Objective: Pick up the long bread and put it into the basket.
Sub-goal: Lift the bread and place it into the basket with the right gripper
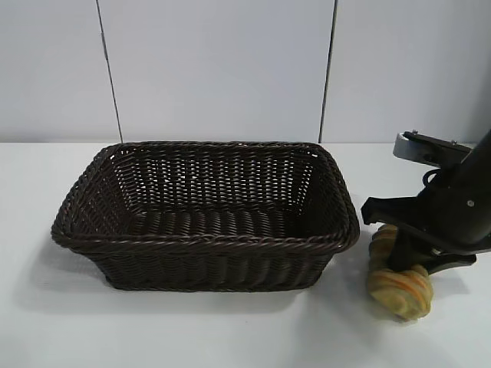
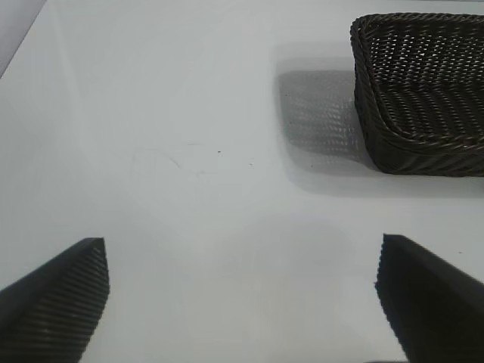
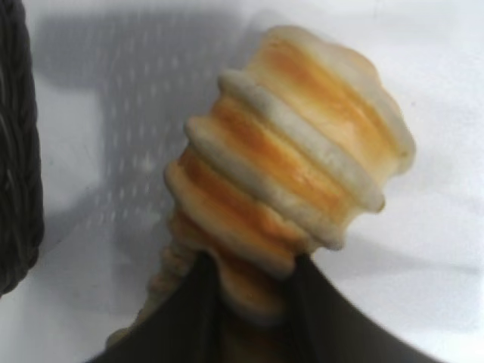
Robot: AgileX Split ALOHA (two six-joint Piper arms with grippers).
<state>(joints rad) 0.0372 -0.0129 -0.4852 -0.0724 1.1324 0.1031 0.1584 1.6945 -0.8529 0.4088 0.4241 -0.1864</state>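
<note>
The long bread (image 1: pixel 403 291), a ridged loaf with orange, tan and pale stripes, is just right of the basket (image 1: pixel 207 244), low over the white table; I cannot tell whether it touches. My right gripper (image 1: pixel 395 257) is shut on the middle of it. In the right wrist view the two dark fingers (image 3: pixel 197 302) pinch the loaf (image 3: pixel 295 151) and the rest sticks out past them, with the basket's side (image 3: pixel 15 151) close by. My left gripper (image 2: pixel 240 246) is open and empty over bare table, out of the exterior view, with a basket corner (image 2: pixel 393 83) beyond it.
The basket is empty and fills the middle of the white table (image 1: pixel 46 322). A pale panelled wall (image 1: pixel 215 69) stands behind. The right arm's black body (image 1: pixel 460 207) rises over the table's right edge.
</note>
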